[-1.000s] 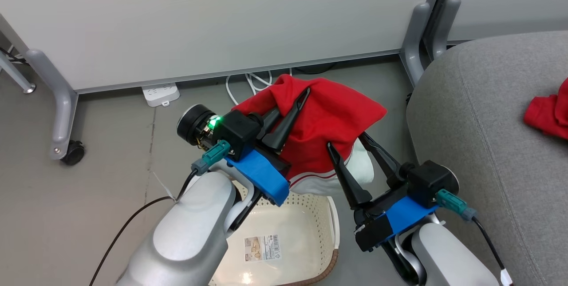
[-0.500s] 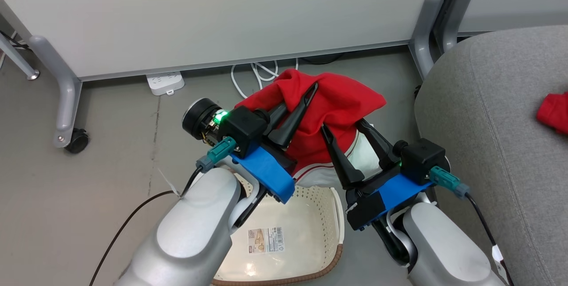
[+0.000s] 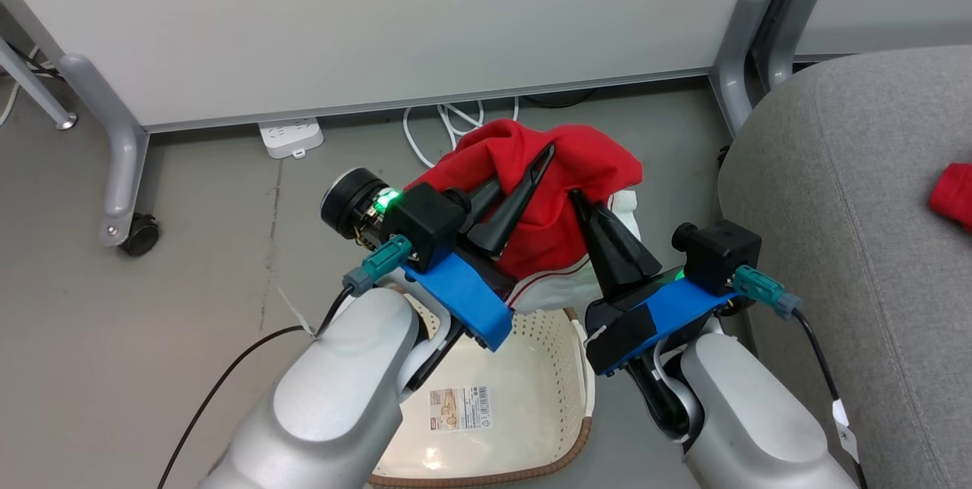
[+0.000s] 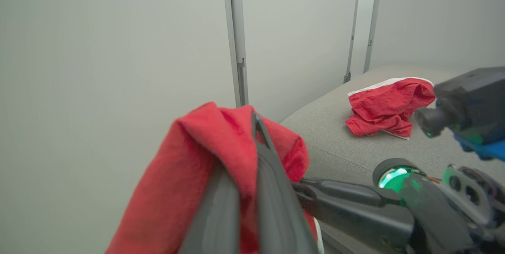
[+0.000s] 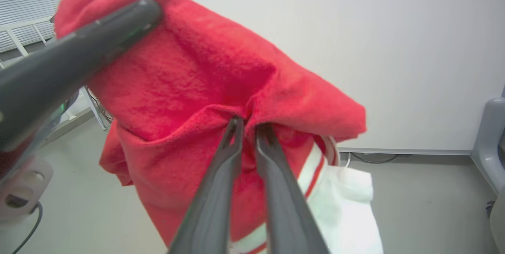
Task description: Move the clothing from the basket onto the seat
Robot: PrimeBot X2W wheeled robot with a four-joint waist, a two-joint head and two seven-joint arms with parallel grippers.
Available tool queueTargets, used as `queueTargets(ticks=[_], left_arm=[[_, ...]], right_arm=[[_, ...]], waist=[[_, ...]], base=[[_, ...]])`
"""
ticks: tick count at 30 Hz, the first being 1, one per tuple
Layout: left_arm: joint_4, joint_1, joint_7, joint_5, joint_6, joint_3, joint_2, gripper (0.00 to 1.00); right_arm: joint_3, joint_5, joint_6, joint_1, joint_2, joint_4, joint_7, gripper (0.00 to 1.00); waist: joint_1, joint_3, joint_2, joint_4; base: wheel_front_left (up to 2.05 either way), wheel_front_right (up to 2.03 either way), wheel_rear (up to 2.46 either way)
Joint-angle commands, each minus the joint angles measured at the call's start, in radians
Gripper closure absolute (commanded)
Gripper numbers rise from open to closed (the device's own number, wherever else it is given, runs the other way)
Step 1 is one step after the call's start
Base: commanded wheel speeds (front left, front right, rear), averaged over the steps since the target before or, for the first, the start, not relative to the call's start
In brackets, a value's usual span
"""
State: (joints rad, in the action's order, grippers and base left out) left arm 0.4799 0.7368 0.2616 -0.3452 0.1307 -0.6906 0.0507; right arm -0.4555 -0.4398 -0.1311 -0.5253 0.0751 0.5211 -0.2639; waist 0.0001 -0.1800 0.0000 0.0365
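One piece of clothing [image 4: 388, 106] lies on the seat [image 3: 858, 193]. The left gripper [image 3: 547, 153] and right gripper [image 5: 249, 124] pinch the other piece [image 3: 547, 223] above the basket [image 3: 531, 367], not there yet

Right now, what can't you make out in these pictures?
Basket: head view, left side hidden by the left forearm.
Sticker: print too small to read.
Second garment on the seat: head view, cut by the right edge.
Held garment: head view, lower part behind the right gripper.

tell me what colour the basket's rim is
Brown, around the cream-white basket; it shows best in the head view.
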Motion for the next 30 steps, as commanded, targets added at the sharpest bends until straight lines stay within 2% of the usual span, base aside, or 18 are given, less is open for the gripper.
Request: queueTargets(ticks=[1, 23, 24, 25, 26, 30], left_arm=[[-0.004, 0.01, 0.005, -0.005, -0.001, -0.002, 0.0, 1.0], [0.01, -0.012, 0.005, -0.01, -0.006, 0.001, 0.0, 1.0], [0.014, -0.013, 0.005, -0.011, -0.006, 0.001, 0.0, 0.96], [0.018, -0.012, 0.005, -0.01, -0.007, 0.0, 0.0, 0.58], [0.021, -0.01, 0.005, -0.008, -0.009, -0.001, 0.0, 0.0], [0.028, -0.007, 0.005, -0.01, -0.011, 0.0, 0.001, 0.0]], right_arm=[[0.0, -0.002, 0.001, -0.015, -0.006, 0.002, -0.001, 1.0], [-0.002, -0.008, 0.001, 0.007, -0.001, -0.007, -0.001, 1.0], [-0.002, -0.008, 0.001, 0.007, -0.001, -0.008, -0.001, 1.0], [-0.001, -0.008, 0.001, 0.008, -0.001, -0.009, -0.001, 1.0], [0.0, -0.007, 0.001, 0.008, -0.002, -0.01, -0.001, 1.0], [0.006, -0.007, 0.001, 0.007, 0.0, -0.015, -0.001, 1.0]], waist=[[-0.0001, 0.001, 0.0, 0.0], [-0.0001, 0.017, 0.0, -0.01], [-0.0001, 0.016, 0.0, -0.01], [-0.0001, 0.015, 0.0, -0.01], [-0.0001, 0.015, 0.0, -0.01], [-0.0001, 0.011, 0.0, -0.01]], base=[[0.0, 0.0, 0.0], [0.0, 0.0, 0.0], [0.0, 0.0, 0.0], [0.0, 0.0, 0.0], [0.0, 0.0, 0.0], [0.0, 0.0, 0.0]])
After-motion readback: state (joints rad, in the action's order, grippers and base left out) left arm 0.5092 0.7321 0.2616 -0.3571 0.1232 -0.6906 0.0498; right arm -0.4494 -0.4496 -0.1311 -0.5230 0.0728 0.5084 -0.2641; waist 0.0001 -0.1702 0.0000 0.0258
